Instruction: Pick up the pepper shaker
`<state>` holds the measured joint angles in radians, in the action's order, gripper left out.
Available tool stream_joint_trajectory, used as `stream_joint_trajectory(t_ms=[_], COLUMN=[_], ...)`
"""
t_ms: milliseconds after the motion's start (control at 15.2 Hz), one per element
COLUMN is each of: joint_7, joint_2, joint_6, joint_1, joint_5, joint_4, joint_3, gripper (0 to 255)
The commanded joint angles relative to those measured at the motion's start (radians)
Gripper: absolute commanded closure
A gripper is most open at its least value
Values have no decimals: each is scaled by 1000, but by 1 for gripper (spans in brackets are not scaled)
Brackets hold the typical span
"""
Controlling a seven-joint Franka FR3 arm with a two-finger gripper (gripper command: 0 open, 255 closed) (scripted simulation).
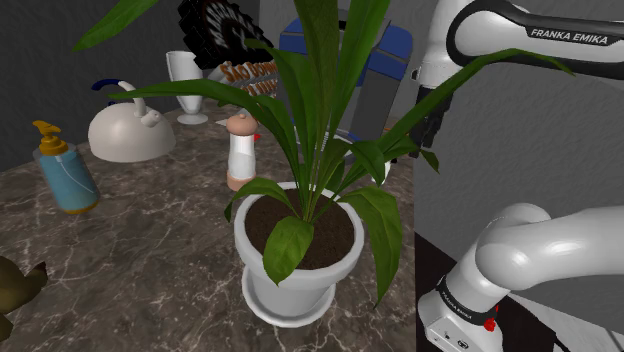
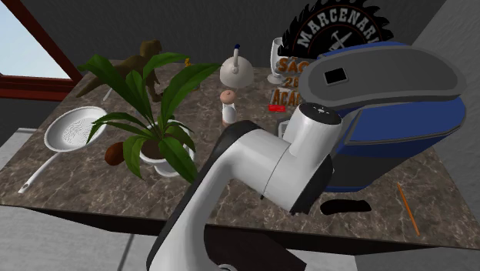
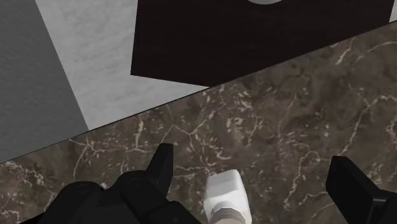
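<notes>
The pepper shaker (image 1: 240, 150) is a small white figure with a pinkish head and base. It stands upright on the dark marble counter (image 1: 150, 260), behind the potted plant in the shoulder view, and in front of the kettle in the second exterior view (image 2: 228, 108). My black hand (image 1: 432, 128) hangs at the counter's edge by the stand, partly behind the leaves and well to the shoulder view's right of the shaker. In the wrist view my gripper (image 3: 254, 181) is open over the marble near its edge. A small white object (image 3: 224, 191) lies between the fingers, touching neither.
A large potted plant (image 1: 300, 250) stands to the left of my hand and the shaker in the second exterior view. A white kettle (image 1: 130, 132), a blue spray bottle (image 1: 66, 172) and a white goblet (image 1: 187, 85) stand further off. A blue appliance (image 2: 400, 115), a strainer (image 2: 73, 127) and an orange pencil (image 2: 408, 208) share the counter.
</notes>
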<state>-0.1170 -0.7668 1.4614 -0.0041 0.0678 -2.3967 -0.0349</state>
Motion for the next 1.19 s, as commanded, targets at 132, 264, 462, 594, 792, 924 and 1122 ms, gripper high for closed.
stream_joint_trajectory(t_ms=[132, 264, 462, 594, 792, 924, 1122], joint_7=[31, 62, 105, 132, 172, 199, 238], joint_2=[40, 83, 150, 196, 269, 319, 396], joint_6=[27, 53, 91, 115, 147, 167, 193], joint_1=[17, 33, 56, 69, 87, 98, 113], joint_5=[-37, -70, -115, -141, -174, -192, -212], joint_4=[23, 50, 97, 134, 195, 241, 317], joint_3=[26, 52, 89, 113, 148, 170, 203], gripper=[0, 0, 0, 0, 0, 0, 0])
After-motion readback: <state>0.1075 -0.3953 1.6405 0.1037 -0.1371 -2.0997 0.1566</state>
